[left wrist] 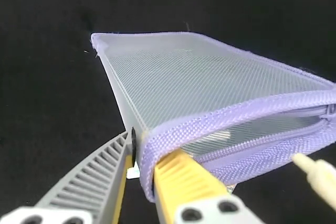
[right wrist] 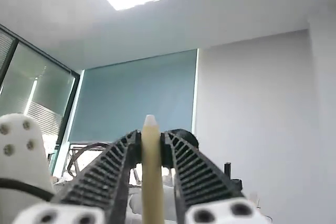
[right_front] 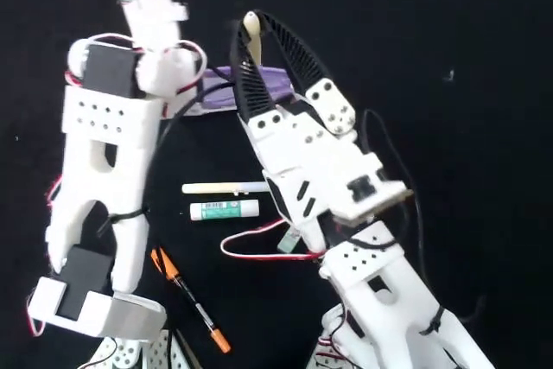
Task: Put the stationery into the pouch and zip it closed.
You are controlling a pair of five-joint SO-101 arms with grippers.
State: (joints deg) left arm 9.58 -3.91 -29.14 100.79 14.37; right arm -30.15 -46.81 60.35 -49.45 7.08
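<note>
Clearly the filling step was in hand: the pouch (left wrist: 199, 82) was held up off the worktop at the far side, left of centre, its zip mouth gaping. We saw the left gripper (left wrist: 148, 149) pinched shut on the zip edge at one corner, and the right gripper (right wrist: 151, 139) closed around a cream pen (right wrist: 151, 182), held upright close by the mouth. Next, we judged, the pen must tip down and slide between the zip edges, a narrow slot. Nearer, a second cream pen (right_front: 225, 187), a glue stick (right_front: 223, 209) and an orange pen (right_front: 186, 295) lay between the arms, with open room to the right.
</note>
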